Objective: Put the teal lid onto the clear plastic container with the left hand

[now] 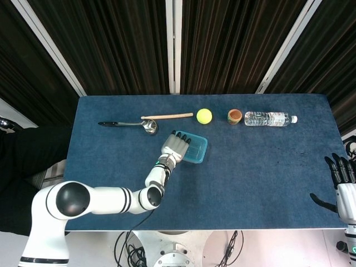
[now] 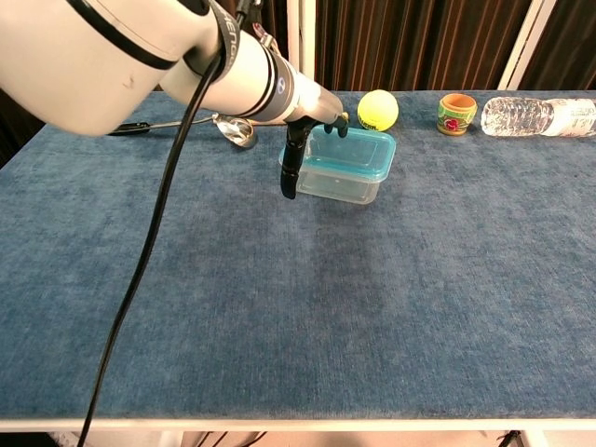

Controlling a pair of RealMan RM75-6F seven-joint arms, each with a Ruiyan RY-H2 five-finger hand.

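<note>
The teal lid [image 1: 196, 149] lies flat on the clear plastic container [image 2: 343, 187], slightly left of the table's middle; in the chest view the lid [image 2: 352, 155] covers the whole top. My left hand [image 1: 174, 147] hovers over the container's left end with its fingers spread and nothing in it. In the chest view the left hand [image 2: 303, 130] has one finger hanging down beside the container's left wall and fingertips near the lid's back edge. My right hand [image 1: 345, 186] is over the table's right edge, with its fingers apart and nothing in them.
Along the back of the blue table [image 1: 267, 178] lie a metal ladle [image 1: 129, 123], a wooden stick [image 1: 167, 116], a yellow-green ball [image 1: 204, 115], a small orange cup [image 1: 235, 116] and a water bottle [image 1: 268, 118] on its side. A black cable [image 2: 158, 242] hangs from my left arm.
</note>
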